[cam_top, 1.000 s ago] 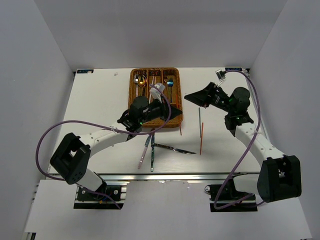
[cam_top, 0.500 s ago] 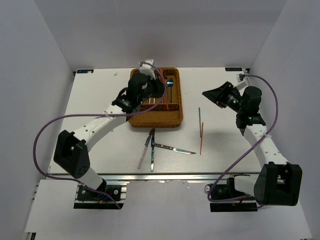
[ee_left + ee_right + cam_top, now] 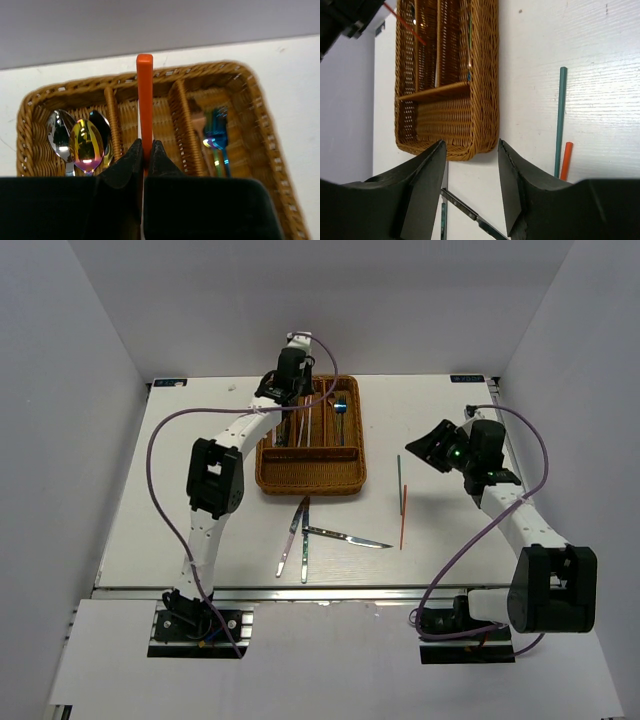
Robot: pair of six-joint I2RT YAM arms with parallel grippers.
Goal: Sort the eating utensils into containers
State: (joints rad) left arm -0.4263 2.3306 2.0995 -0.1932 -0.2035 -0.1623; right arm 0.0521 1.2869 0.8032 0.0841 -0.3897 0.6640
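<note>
Above the wicker tray (image 3: 30, 130), red chopstick (image 3: 145, 100) pinched between left fingers (image 3: 130, 162) (right fingers (image 3: 424, 187) spread)

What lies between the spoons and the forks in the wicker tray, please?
The middle slot; in the left wrist view, the red chopstick held by the left gripper crosses it.
</note>
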